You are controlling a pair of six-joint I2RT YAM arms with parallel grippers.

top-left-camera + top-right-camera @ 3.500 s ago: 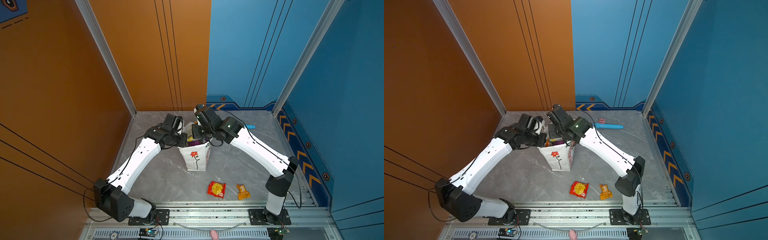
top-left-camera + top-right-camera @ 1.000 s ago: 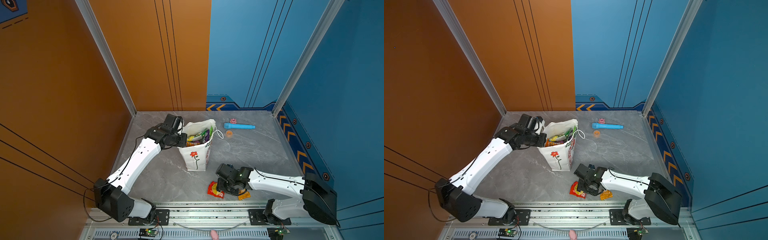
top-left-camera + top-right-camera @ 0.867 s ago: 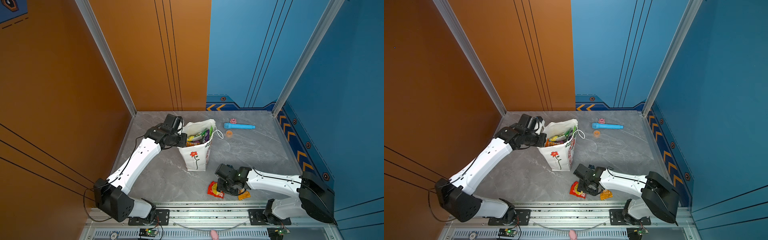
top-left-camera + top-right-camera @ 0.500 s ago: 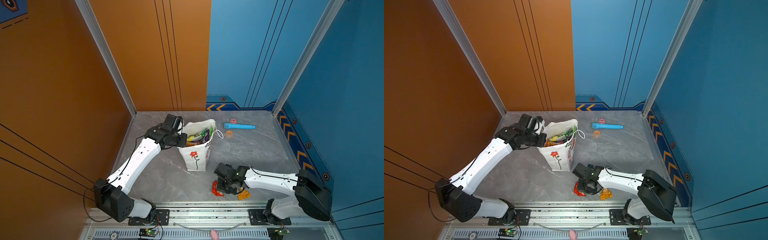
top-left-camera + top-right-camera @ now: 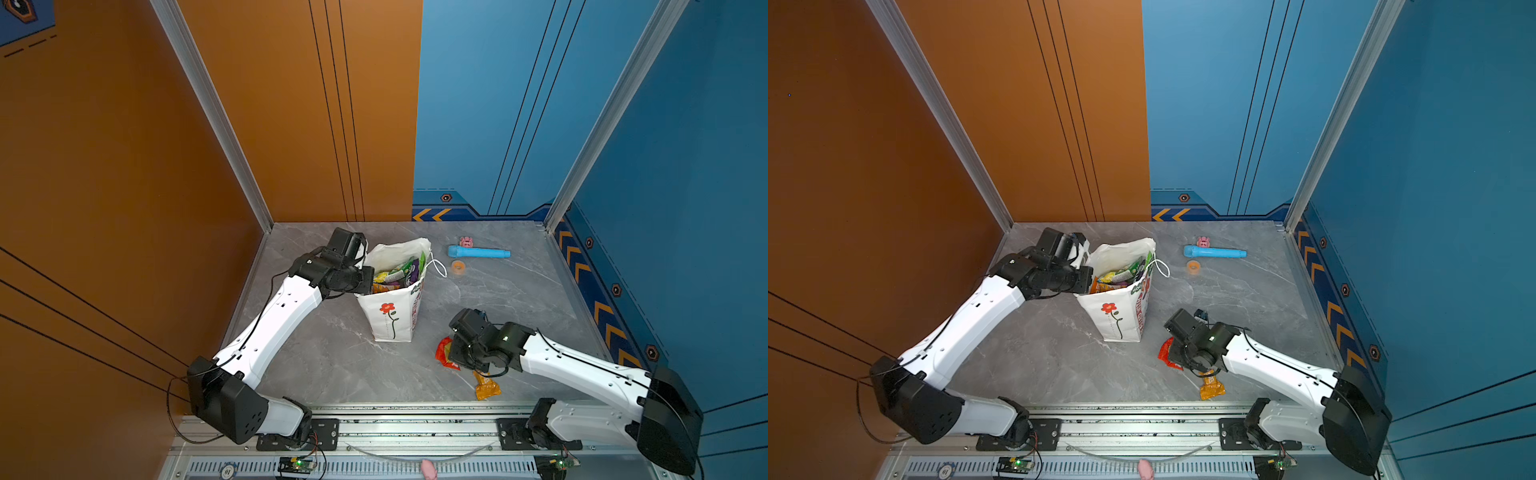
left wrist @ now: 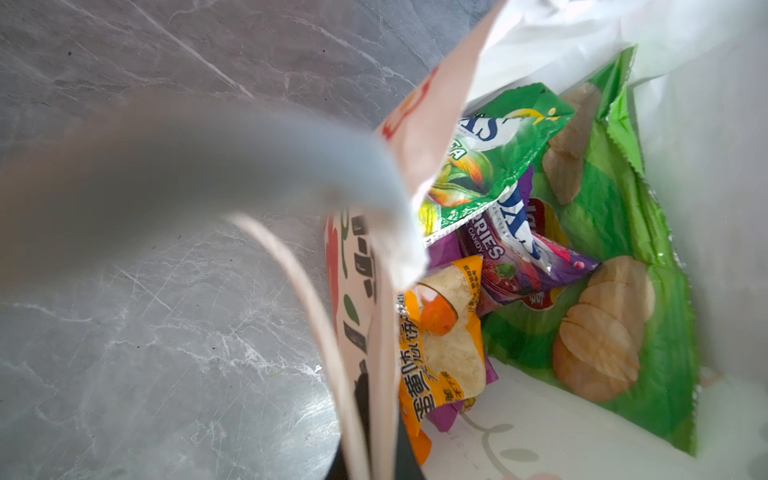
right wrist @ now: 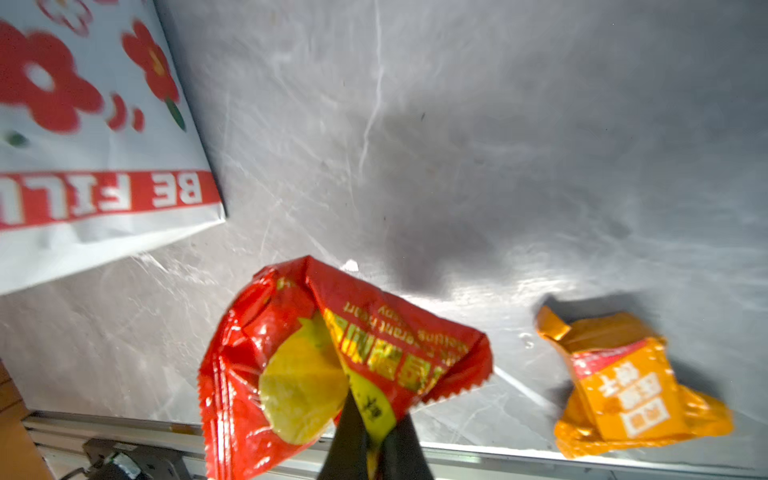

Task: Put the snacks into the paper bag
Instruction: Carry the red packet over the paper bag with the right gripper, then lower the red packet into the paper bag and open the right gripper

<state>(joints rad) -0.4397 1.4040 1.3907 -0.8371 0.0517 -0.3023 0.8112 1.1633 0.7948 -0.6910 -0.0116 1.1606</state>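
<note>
- Clamping the rim of the paper bag (image 5: 388,320) with the left gripper (image 5: 368,281), jaws pressed together on the paper wall, likely propping the mouth open for loading.
- Pinching the red packet (image 7: 332,357) by one edge with the right gripper (image 7: 370,419), at 4 o'clock from the bag, lifted off the table, probably on its way into the bag.
- Lying loose at 5 o'clock from the red packet: orange packet (image 7: 631,395), apparently waiting its turn.
- Sitting already inside the bag: green, purple and orange snacks (image 6: 602,232).
</note>
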